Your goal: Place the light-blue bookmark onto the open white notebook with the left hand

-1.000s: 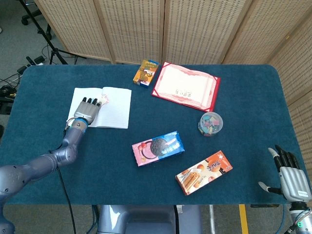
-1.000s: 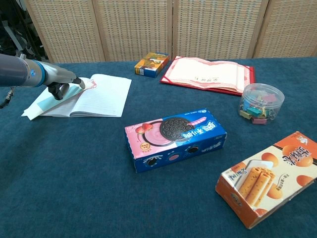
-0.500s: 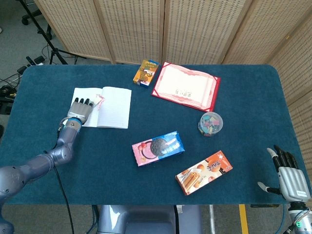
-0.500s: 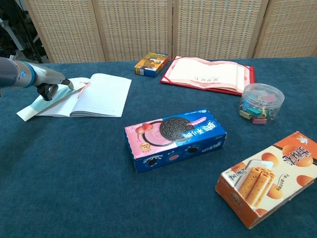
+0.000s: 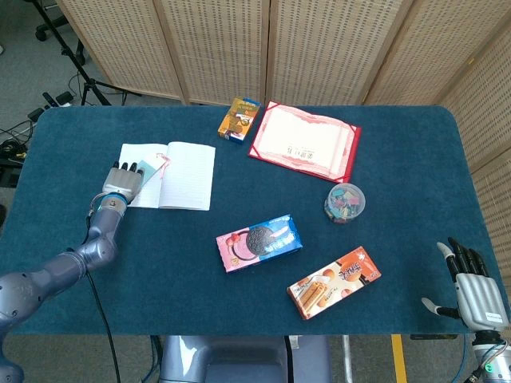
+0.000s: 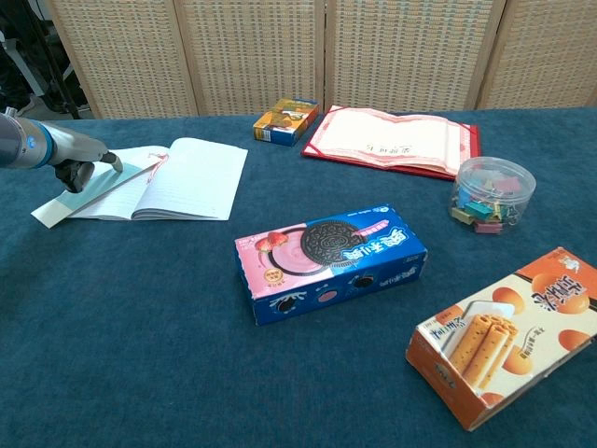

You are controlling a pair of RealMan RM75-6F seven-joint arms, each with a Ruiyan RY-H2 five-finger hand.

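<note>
The open white notebook [image 5: 180,175] lies at the table's left side. On its left page rests the light-blue bookmark [image 5: 147,169], its pink tassel pointing toward the spine. In the chest view the bookmark [image 6: 127,176] is a pale strip slanting across the notebook [image 6: 191,177] and past its near-left corner. My left hand [image 5: 121,180] lies flat with fingers stretched out over the bookmark's outer end and the page's left edge, holding nothing; the chest view shows the left hand [image 6: 76,170] just above the strip. My right hand [image 5: 473,289] hangs open, fingers apart, off the table's near right corner.
A small orange snack box [image 5: 239,118] and a red certificate folder [image 5: 306,141] lie at the back. A clear tub of clips [image 5: 345,203], a blue cookie box [image 5: 259,242] and an orange wafer box [image 5: 334,282] sit mid to right. A folding screen stands behind.
My left hand has slid a little to the left, partly uncovering the bookmark, which stays on the notebook. The right hand has not moved.
</note>
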